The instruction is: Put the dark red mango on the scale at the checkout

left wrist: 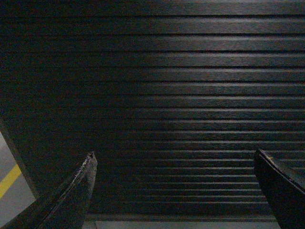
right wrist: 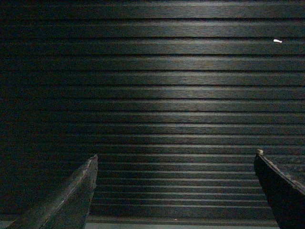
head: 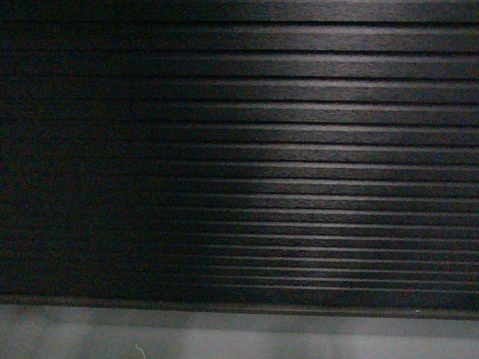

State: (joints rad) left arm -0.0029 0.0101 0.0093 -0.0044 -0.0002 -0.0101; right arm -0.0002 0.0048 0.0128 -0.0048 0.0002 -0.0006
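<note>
Left gripper: its 2 fingers stood wide apart and held nothing, pointed at the ribbed front.
Checkout: its dark ribbed front filled all 3 views, with the grey plinth below.
Right gripper: fingers also spread apart, empty.
Dark red mango: not visible in any view.
Scale: not visible either.
Risk: the robot stood very close to the counter front, so I judged a raised arm could hit its edge.
</note>
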